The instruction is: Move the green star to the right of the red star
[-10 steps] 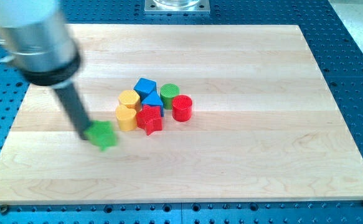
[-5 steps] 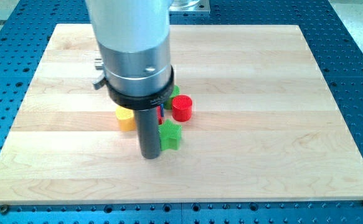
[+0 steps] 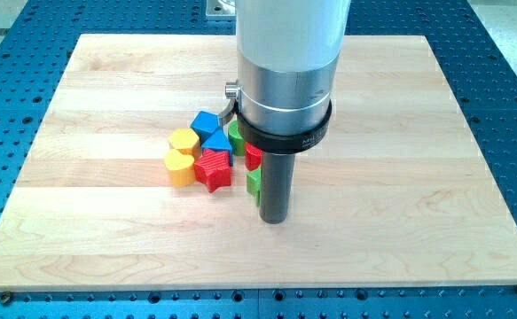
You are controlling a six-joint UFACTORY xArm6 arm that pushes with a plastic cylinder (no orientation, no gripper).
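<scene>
Mostly hidden behind my tip (image 3: 274,220), green star (image 3: 253,184) peeks beside red star (image 3: 213,169).

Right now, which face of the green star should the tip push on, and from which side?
Little of the green star shows; my tip and rod cover its right part. It already sits right of the red star. For any further nudge, probably contact its left edge, pushing toward the view's right.

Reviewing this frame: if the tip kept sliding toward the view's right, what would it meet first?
Probably nothing: right of my tip the table top looks bare. The green star peeks out on its left.
</scene>
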